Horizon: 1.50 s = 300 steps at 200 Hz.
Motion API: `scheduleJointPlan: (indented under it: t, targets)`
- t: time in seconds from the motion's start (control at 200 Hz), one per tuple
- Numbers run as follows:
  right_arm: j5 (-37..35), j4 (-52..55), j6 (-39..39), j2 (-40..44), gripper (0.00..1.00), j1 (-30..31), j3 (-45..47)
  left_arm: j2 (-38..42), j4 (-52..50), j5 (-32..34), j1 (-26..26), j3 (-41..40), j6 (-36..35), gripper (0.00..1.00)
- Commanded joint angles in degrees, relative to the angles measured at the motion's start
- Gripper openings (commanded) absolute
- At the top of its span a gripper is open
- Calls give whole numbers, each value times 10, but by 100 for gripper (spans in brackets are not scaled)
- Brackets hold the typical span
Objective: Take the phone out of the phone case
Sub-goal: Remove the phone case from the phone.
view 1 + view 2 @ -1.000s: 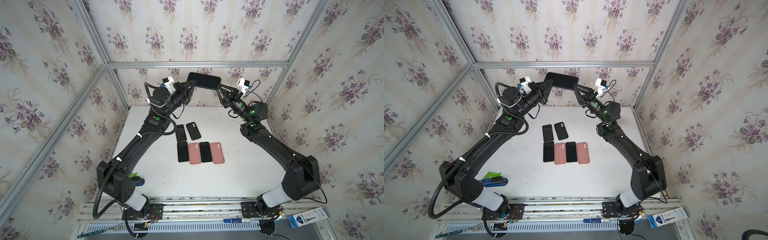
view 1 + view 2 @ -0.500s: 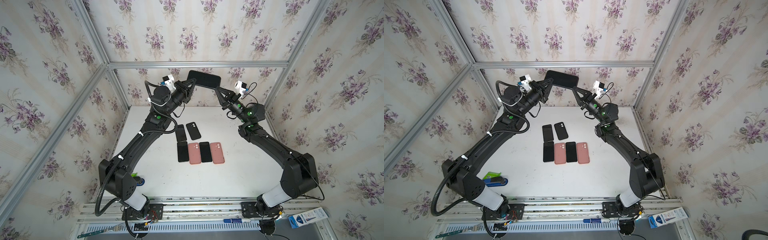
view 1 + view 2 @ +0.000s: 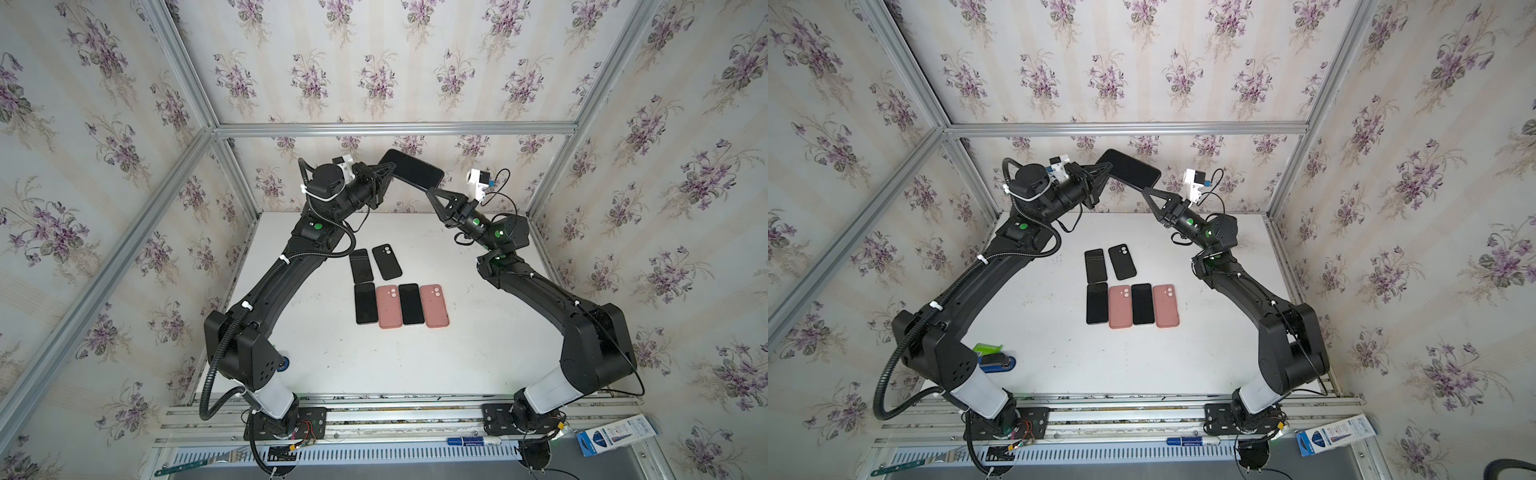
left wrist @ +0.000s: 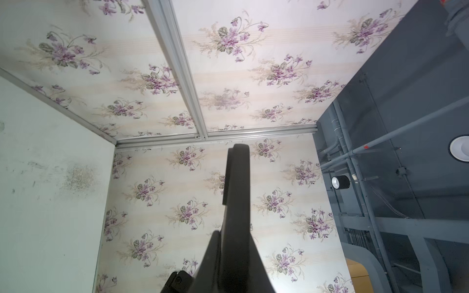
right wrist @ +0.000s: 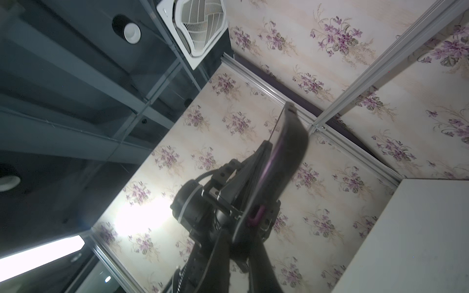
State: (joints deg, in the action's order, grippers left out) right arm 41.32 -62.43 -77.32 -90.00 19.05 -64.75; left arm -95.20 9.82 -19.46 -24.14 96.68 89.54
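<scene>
Black phone [image 3: 413, 168] is held aloft over the far edge of the white table [image 3: 457, 345], one end pinched tight by the left gripper [image 3: 390, 167], the opposite near corner pinched likewise by the right gripper [image 3: 429, 190].

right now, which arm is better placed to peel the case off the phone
Probably the right: the right gripper pinches a long edge of the cased phone, while the left gripper clamps its end as an anchor.

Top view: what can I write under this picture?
The left gripper and right gripper hold one black phone up above the white table.
</scene>
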Motion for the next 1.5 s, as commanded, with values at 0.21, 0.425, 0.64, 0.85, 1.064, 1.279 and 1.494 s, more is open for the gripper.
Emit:
scheduleJointPlan:
  t: [0.21, 0.425, 0.64, 0.85, 1.064, 1.279, 1.494]
  targets:
    - [168, 197, 319, -1, 0, 6, -4, 6, 41, -85, -4, 19, 107, 0]
    - [146, 302, 441, 19, 1, 10, 4, 4, 33, -94, -1, 26, 107, 0]
    - [146, 296, 474, 27, 12, 12, 20, -1, 23, -97, 1, 38, 104, 0]
    - [144, 299, 491, 26, 36, 12, 29, -3, 21, -99, 3, 43, 101, 0]
    - [133, 310, 504, 31, 58, 11, 33, 4, 20, -97, 6, 40, 90, 0]
    - [112, 311, 454, 47, 69, 11, 30, 14, -27, -92, 12, 66, 22, 0]
    - [55, 361, 405, 87, 77, 10, 33, 18, -76, -99, 18, 88, -52, 0]
